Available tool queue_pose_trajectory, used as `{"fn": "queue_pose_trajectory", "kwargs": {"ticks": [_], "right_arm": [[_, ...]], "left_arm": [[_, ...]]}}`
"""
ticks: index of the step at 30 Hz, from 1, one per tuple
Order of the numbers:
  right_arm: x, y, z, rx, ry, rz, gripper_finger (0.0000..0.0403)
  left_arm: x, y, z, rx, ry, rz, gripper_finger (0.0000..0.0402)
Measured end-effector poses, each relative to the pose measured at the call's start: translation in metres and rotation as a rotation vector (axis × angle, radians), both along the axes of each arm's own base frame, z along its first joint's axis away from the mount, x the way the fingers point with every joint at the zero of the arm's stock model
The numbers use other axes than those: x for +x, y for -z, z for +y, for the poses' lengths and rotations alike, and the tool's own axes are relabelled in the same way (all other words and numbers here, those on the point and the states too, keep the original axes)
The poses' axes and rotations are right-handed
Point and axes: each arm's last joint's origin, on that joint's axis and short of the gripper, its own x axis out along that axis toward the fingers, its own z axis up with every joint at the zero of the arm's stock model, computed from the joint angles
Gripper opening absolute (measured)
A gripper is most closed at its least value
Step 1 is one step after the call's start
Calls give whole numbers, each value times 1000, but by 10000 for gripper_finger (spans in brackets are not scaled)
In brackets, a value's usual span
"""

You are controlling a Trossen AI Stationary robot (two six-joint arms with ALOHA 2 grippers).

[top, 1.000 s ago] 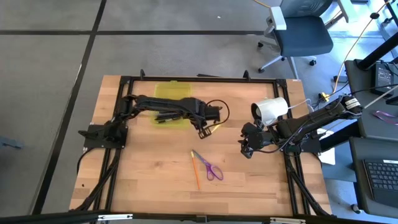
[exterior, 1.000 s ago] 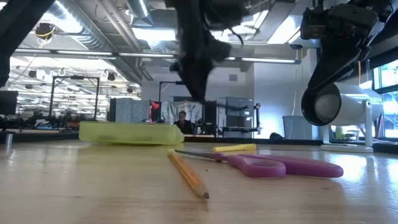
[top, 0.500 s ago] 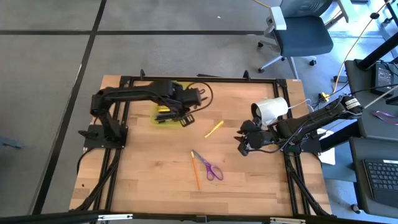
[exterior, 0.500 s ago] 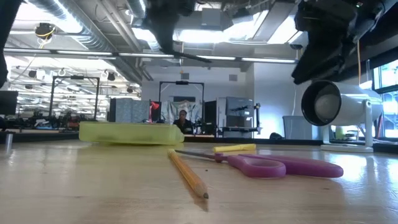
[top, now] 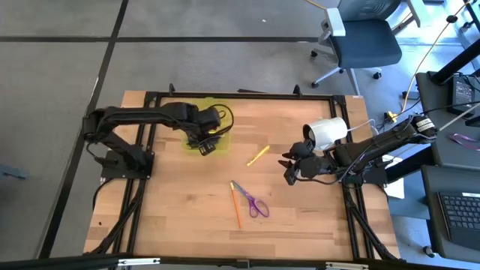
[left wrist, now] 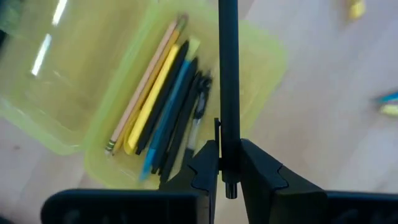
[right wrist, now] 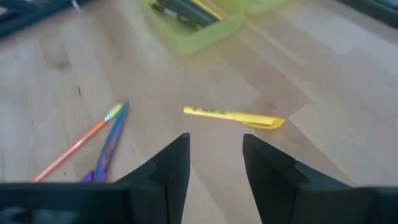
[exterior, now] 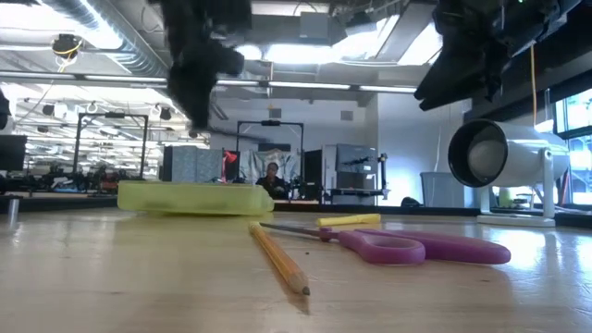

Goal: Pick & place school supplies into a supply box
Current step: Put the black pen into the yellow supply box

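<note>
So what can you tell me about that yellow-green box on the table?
The supply box is a translucent yellow-green plastic case, lying open and flat on the wooden table toward its far left. Inside lie several pens and pencils side by side: wood-tan, yellow, blue and black. The left gripper hangs over it, shut on a thin black pen. In the low view it shows as a shallow slab.

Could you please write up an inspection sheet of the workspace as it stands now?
Surface: wooden table.
Job's things: supply box open, pens inside; yellow pen, orange pencil and purple scissors lying loose.
Clutter: white cylinder by the right arm.
Claws: left claw above the box, shut on a black pen; right claw open, empty, facing the yellow pen.
Cables: looped on the left arm.
Surroundings: office chair.
</note>
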Motion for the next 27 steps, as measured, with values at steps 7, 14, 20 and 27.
{"fn": "queue_pose_trajectory", "kwargs": {"ticks": [7,14,20,27], "right_arm": [[4,-4,-3,15,29,-56,152],[5,-4,-6,33,56,-69,152],[5,-4,-6,33,56,-69,152],[5,-4,-6,33,56,-69,152]], "left_arm": [[-13,52,21,-53,8,-20,41],[-32,76,35,-47,70,52,43],[-41,87,43,-60,162,58,44],[-41,88,45,-11,349,74,44]]}}
